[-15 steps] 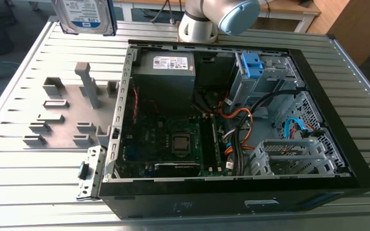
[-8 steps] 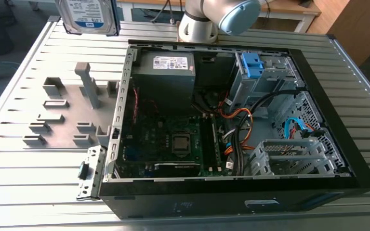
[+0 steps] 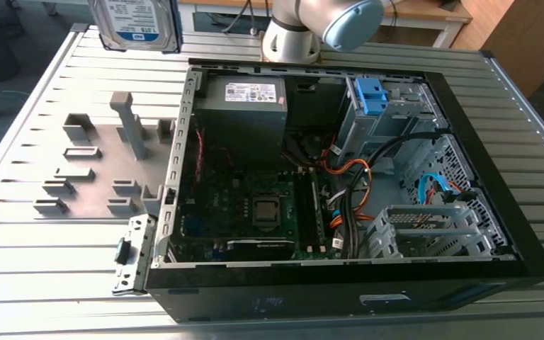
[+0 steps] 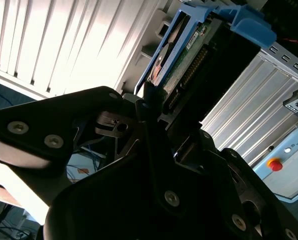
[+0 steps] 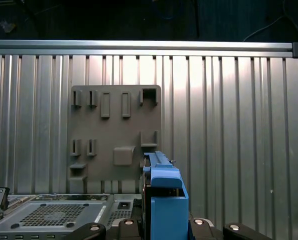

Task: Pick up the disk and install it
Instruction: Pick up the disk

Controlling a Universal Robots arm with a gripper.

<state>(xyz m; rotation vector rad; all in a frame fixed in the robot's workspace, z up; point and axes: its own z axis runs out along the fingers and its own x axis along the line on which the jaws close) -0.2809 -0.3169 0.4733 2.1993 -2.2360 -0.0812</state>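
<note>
The disk (image 3: 136,25), a silver drive with a white-and-blue label in a blue carrier, hangs high over the table's far corner at the exterior view's left, clear of the grey holder plate (image 3: 93,170). In the second wrist view the disk (image 4: 181,60) stands edge-on between the black fingers of my gripper (image 4: 156,107), which is shut on it. In the first wrist view the blue carrier end of the disk (image 5: 165,200) pokes out in front of the gripper, above the holder plate (image 5: 114,132) lying on the slatted table.
An open black computer case (image 3: 499,177) lies on the slatted metal table (image 3: 26,248). Inside are a grey power supply (image 3: 244,106), a blue latch on the drive bay (image 3: 371,95), a motherboard (image 3: 253,205), cables and a metal cage (image 3: 433,227). The arm's base (image 3: 291,39) stands behind the case.
</note>
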